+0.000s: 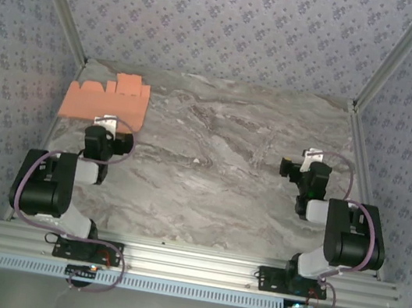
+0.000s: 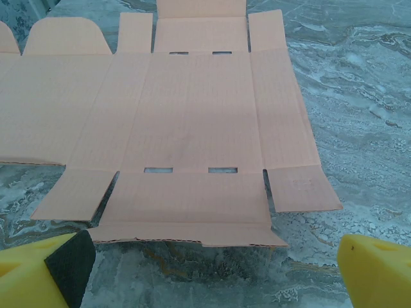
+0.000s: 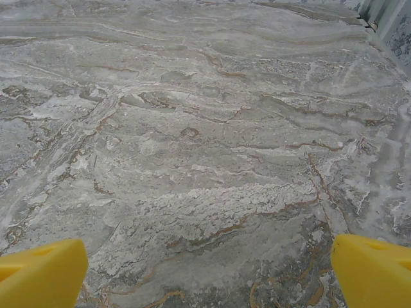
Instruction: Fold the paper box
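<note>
My left claw (image 2: 212,268) is spread wide just short of the paper box (image 2: 192,122), a flat unfolded sheet in the marble table's (image 1: 225,181) far left corner. My right claw (image 3: 207,273) gapes wide too, well apart from it.

Wide-spread right tool (image 3: 209,273) above marble table (image 3: 192,128)

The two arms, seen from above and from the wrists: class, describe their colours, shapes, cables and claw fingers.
Both the left arm and right arm have bulky black joint housings, white links and thin purplish cables looping alongside. Each black wrist carries a small white plate. The left claw and right claw have blocky yellow fingers; one left finger bears a dark grey pad.
</note>
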Controlling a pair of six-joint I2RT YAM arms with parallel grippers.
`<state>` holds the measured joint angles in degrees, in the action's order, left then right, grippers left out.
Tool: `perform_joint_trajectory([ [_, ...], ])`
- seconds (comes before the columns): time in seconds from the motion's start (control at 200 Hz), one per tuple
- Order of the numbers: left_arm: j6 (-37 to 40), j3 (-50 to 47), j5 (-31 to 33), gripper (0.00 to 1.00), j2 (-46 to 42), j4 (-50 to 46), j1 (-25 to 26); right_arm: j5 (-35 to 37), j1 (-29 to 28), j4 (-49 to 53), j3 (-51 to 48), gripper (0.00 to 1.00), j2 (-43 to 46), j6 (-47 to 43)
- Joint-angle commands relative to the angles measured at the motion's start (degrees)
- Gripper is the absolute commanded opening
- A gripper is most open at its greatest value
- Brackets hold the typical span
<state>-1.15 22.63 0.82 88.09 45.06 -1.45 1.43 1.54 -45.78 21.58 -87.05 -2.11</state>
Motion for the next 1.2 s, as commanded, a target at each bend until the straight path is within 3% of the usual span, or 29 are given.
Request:
perform_joint_trajectory([
  [0.0,-0.3,1.2,-1.0,0.99,-0.3,1.2,-0.4,-0.3,0.4,0.0,0.9,1.00,-0.1,0.7],
  [0.75,-0.6,1.5,-0.3,0.99,-0.5,0.8,-0.4,-0.4,0.6,-0.7,0.4,1.00,0.3,1.2],
  [0.809,-0.8,3.6,0.9,0.99,-3.3,-4.8,-0.1,1.2,0.9,0.8,-0.5,1.00,4.4,2.1],
  [0.899,-2.8,9.2,5.6,0.99,-10.6,-21.6,1.5,7.4,1.3,12.0,1.4,1.00,14.6,5.2],
  [1.044,-13.1,15.9,5.1,0.99,-20.3,-38.2,3.0,9.1,1.8,32.4,7.8,1.00,27.1,8.2],
  [1.194,-28.5,31.0,10.1,0.99,-18.4,-61.8,2.7,13.8,4.6,53.8,16.9,1.00,32.4,30.3],
])
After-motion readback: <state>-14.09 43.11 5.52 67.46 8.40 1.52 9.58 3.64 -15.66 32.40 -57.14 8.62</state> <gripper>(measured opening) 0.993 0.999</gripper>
